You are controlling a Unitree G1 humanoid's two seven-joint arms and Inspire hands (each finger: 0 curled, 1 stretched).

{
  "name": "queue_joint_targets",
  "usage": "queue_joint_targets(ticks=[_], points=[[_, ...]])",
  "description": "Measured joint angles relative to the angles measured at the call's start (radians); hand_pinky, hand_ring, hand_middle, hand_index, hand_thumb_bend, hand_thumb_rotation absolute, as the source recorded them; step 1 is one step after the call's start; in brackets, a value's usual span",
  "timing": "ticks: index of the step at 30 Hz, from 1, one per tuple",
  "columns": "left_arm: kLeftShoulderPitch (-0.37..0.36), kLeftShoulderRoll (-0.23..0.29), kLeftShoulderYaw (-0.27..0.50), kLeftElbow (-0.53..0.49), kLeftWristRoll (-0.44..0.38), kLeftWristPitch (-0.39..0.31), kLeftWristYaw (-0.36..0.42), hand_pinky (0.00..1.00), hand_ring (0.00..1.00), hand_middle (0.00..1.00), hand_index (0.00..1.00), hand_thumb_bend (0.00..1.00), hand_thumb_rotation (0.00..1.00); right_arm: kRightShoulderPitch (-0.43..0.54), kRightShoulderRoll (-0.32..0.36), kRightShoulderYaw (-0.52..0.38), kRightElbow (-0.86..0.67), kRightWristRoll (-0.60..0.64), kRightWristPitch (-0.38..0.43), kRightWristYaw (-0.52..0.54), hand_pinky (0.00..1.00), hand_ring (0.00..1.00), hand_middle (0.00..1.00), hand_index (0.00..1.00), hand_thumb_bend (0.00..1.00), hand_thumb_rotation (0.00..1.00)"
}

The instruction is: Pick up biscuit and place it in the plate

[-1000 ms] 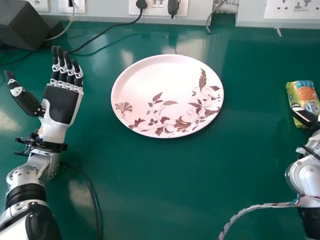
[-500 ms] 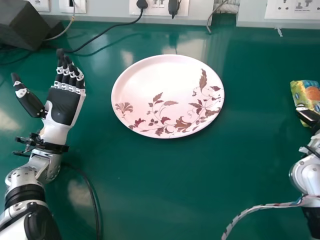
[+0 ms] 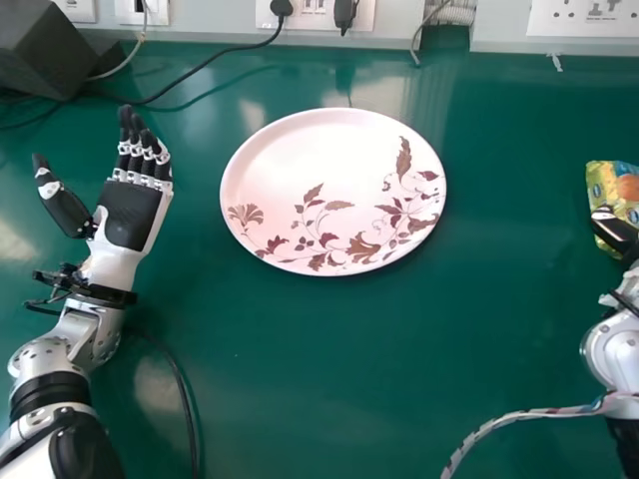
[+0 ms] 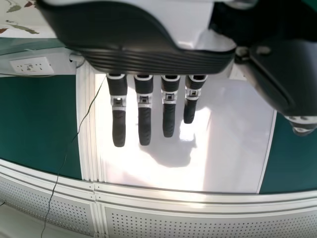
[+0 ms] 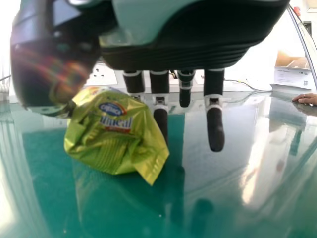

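Note:
My right hand (image 3: 615, 232) is at the right edge of the head view, its thumb against the near side of the yellow-green biscuit packet (image 3: 617, 188). In the right wrist view, the crumpled packet (image 5: 114, 134) rests on the table beside the thumb and partly overlaps the fingers of my right hand (image 5: 215, 124), which hang straight and are not curled round it. A round white plate (image 3: 329, 170) with brown leaf patterns lies at mid-table. Left of it, my left hand (image 3: 130, 215) is palm up and open, empty; the left wrist view shows the straight fingers of that hand (image 4: 144, 119).
A dark box (image 3: 45, 50) stands at the back left, with black cables running over the green table (image 3: 329, 379). Wall sockets line the back edge. A person's hand rests on the table far off in the right wrist view.
The right hand and the packet have both shifted a little to the right. The left hand's thumb and fingers have bent slightly inward. The plate has stayed in place.

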Motion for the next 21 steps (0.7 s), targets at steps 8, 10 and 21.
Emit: queue_joint_targets(ticks=[8, 10, 21], points=[[0.007, -0.019, 0.001, -0.029, -0.007, -0.015, 0.041, 0.58, 0.74, 0.87, 0.96, 1.0, 0.57, 0.014, 0.006, -0.004, -0.03, -0.004, -0.016, 0.013, 0.22, 0.32, 0.47, 0.44, 0.53, 0.0], [0.008, -0.022, 0.003, -0.032, -0.014, -0.015, 0.068, 0.6, 0.76, 0.88, 0.95, 1.0, 0.57, 0.014, 0.01, -0.004, -0.037, -0.014, -0.019, 0.029, 0.21, 0.32, 0.47, 0.44, 0.53, 0.0], [0.018, -0.036, 0.004, -0.061, -0.027, -0.026, 0.125, 0.67, 0.77, 0.87, 0.96, 1.0, 0.53, 0.014, 0.035, -0.005, -0.079, -0.027, -0.045, 0.051, 0.2, 0.3, 0.47, 0.44, 0.53, 0.0]])
